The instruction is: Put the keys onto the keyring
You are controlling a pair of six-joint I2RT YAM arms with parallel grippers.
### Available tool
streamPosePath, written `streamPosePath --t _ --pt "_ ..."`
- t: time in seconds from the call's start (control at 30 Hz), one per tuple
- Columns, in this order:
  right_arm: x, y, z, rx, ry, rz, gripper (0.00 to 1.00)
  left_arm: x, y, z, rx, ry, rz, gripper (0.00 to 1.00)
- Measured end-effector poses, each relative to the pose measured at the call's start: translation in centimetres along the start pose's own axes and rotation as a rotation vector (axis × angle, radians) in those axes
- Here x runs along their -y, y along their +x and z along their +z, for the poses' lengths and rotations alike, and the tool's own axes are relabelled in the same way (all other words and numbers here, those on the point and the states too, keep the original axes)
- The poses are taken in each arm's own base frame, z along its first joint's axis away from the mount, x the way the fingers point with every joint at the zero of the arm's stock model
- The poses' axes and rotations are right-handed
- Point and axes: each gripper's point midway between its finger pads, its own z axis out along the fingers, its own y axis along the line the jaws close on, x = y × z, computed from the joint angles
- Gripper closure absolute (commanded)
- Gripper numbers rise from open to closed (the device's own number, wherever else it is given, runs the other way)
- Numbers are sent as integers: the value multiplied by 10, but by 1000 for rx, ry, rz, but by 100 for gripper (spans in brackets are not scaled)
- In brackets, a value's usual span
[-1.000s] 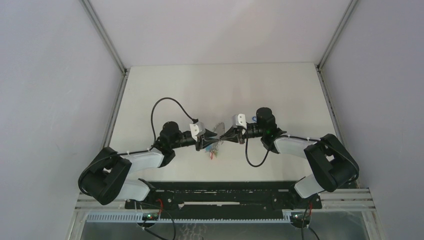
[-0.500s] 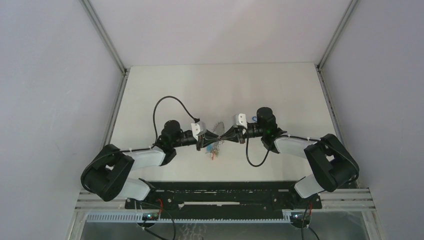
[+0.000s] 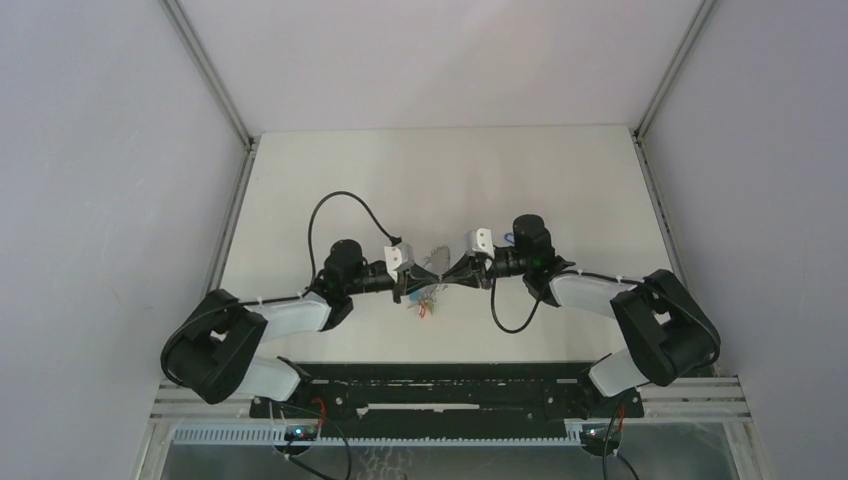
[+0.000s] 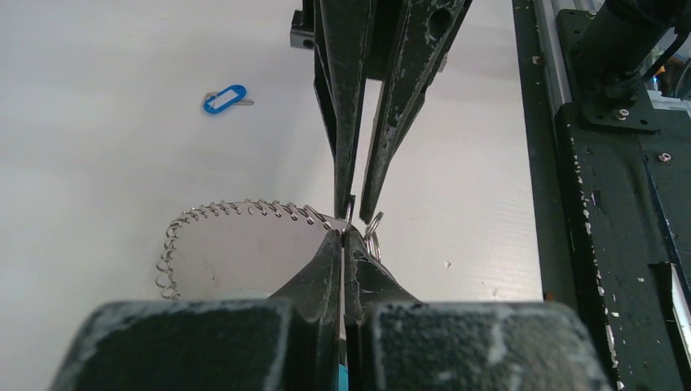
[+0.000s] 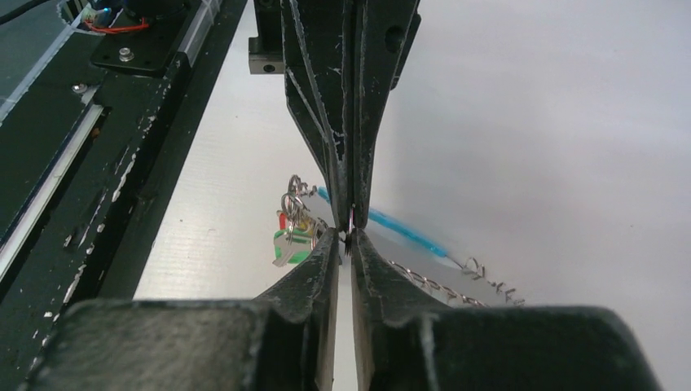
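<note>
My left gripper (image 3: 428, 274) and right gripper (image 3: 447, 271) meet tip to tip above the table's middle. Only the left is shut on the keyring (image 4: 213, 213), a thin wire loop strung with small silver rings. In the left wrist view my left gripper (image 4: 345, 234) pinches the wire, and the right fingers (image 4: 389, 106) come down from the top. In the right wrist view my right gripper (image 5: 346, 236) is slightly open at the wire. Green and red bits (image 5: 292, 238) and a cyan piece (image 5: 401, 229) hang from it. The blue-headed key (image 4: 225, 98) lies alone on the table, also beside the right wrist in the top view (image 3: 509, 238).
The black rail (image 4: 619, 212) with the arm bases runs along the near edge of the white table (image 3: 330, 180). Grey walls (image 3: 110, 200) close the left, right and back sides. Black cables (image 3: 330, 215) loop off both wrists.
The left arm has shifted slightly and the hanging bunch has swung a little. Both grippers stay tip to tip at the keyring. The blue key has not moved.
</note>
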Motion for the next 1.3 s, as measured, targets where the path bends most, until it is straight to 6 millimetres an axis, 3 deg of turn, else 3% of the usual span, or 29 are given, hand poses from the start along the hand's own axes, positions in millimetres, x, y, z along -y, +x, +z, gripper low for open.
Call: streamPosePath --t 0.17,0.43,1.1,1.3 --pt "0 -3 -11 -25 25 -2 74 1 1 -4 -21 -13 -8 100" --pt "0 -6 -15 -49 48 -23 70 1 7 -4 -68 -15 -25 100" --pt "-2 3 5 -109 19 -33 85 -3 4 -2 -177 -37 -20 100" --pt "-1 6 7 -126 21 -36 100 -1 8 -2 -212 -39 -16 100"
